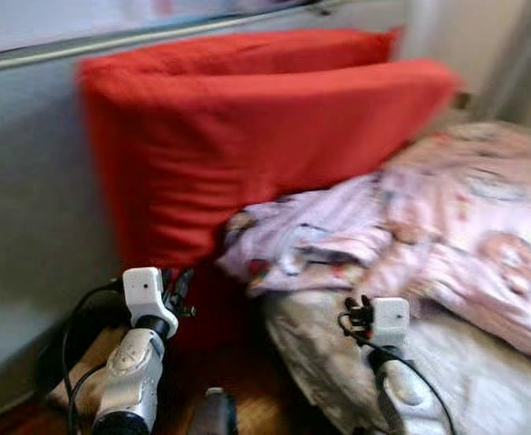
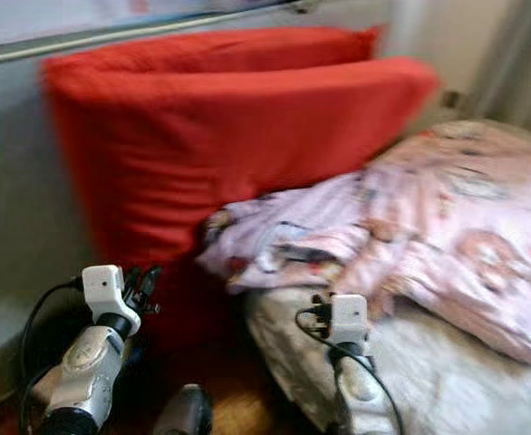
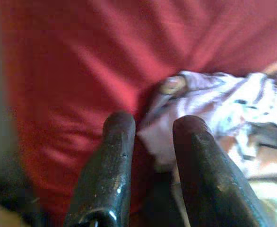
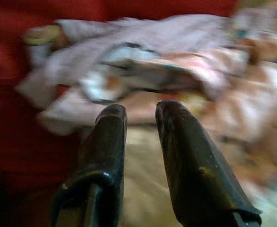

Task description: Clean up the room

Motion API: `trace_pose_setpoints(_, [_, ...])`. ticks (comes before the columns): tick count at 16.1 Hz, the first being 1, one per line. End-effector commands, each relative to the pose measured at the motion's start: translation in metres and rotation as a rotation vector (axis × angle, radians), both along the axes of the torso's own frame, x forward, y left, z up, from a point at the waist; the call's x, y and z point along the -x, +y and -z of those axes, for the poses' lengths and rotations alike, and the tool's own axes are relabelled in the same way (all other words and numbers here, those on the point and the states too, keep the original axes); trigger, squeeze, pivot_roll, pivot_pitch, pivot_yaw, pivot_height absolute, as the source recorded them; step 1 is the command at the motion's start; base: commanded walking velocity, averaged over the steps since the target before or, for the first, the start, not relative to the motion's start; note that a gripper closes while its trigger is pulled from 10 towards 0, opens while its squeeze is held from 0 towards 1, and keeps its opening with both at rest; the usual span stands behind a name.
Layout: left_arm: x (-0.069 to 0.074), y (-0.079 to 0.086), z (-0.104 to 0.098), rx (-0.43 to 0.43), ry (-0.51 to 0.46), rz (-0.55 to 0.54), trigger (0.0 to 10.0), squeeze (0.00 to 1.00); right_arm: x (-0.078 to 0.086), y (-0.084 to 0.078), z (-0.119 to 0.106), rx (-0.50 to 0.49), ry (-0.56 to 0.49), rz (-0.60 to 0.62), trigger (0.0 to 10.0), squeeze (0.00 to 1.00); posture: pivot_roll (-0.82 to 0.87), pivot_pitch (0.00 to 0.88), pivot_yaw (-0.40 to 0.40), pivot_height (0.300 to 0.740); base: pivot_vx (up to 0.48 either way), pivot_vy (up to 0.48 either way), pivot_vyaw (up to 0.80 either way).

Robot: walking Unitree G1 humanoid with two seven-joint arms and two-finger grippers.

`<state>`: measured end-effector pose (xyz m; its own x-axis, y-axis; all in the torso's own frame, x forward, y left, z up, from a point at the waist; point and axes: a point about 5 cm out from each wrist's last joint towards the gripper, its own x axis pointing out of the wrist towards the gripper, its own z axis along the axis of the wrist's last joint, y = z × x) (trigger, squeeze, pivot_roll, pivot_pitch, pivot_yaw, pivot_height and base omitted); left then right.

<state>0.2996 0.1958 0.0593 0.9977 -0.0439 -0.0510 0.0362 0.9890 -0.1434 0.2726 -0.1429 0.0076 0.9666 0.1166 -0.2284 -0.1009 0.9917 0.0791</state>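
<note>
Nearest the camera, at about 6 o'clock in the left eye view, a dark rounded part (image 1: 214, 412) of the robot is cut off by the lower edge and too blurred to identify. Just beyond it, at 7 o'clock, the left gripper (image 1: 180, 288) is raised in front of a large red cushion (image 1: 247, 145); its two black fingers (image 3: 111, 161) stand slightly apart, holding nothing. At 5 o'clock the right gripper (image 1: 360, 315) hovers over the edge of a pale grey mattress (image 1: 465, 372), its fingers (image 4: 186, 156) also slightly spread and empty.

Past the grippers, from 3 to 4 o'clock, a crumpled pink and lilac blanket (image 1: 429, 227) with a cartoon print lies heaped on the mattress, one corner spilling toward the cushion. The print is too smeared by motion to read.

The red cushion, seemingly two stacked upright, leans against a grey wall (image 1: 30, 181) at 11 o'clock. At 8 o'clock a tan object (image 1: 89, 362) on the wooden floor (image 1: 265, 399) is partly hidden by the left arm.
</note>
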Motion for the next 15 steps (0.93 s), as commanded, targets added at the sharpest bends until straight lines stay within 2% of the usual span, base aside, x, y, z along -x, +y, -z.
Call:
trace_pose_setpoints(1, [-0.001, -0.002, -0.003, 0.007, -0.012, 0.009, 10.0, 0.0, -0.003, 0.001, -0.004, 0.005, -0.017, -0.011, 10.0, 0.0, 0.0, 0.0, 0.0, 0.632, 0.0, 0.0, 0.8])
trace_pose_setpoints(3, [-0.001, -0.002, -0.003, 0.007, -0.009, 0.01, 10.0, 0.0, -0.002, 0.003, -0.004, 0.0, -0.016, -0.016, 10.0, 0.0, 0.0, 0.0, 0.0, 0.632, 0.0, 0.0, 0.8])
trace_pose_setpoints(5, [-0.001, -0.002, -0.003, 0.008, -0.008, 0.015, 10.0, 0.0, -0.002, 0.002, -0.002, -0.009, -0.006, -0.001, 10.0, 0.0, 0.0, 0.0, 0.0, 0.632, 0.0, 0.0, 0.0])
trace_pose_setpoints(10, [0.0, -0.008, -0.001, 0.024, 0.003, 0.062, 10.0, 0.0, -0.004, -0.013, -0.001, -0.037, 0.007, 0.136, 10.0, 0.0, 0.0, 0.0, 0.003, 0.632, 0.0, 0.0, 0.0])
trace_pose_setpoints(13, [0.0, -0.008, 0.0, 0.025, 0.008, 0.07, 10.0, 0.0, -0.004, -0.022, 0.004, -0.074, 0.065, 0.228, 10.0, 0.0, 0.0, 0.0, 0.005, 0.632, 0.0, 0.0, 0.0])
trace_pose_setpoints(14, [0.0, -0.008, 0.0, 0.025, 0.009, 0.072, 10.0, 0.0, -0.004, -0.025, 0.006, -0.116, 0.08, 0.269, 10.0, 0.0, 0.0, 0.0, 0.005, 0.632, 0.0, 0.0, -0.7])
trace_pose_setpoints(15, [0.0, -0.008, 0.0, 0.025, 0.008, 0.072, 10.0, 0.0, -0.004, -0.025, 0.006, -0.118, 0.079, 0.27, 10.0, 0.0, 0.01, 0.0, 0.005, 0.632, 0.0, 0.0, -0.69])
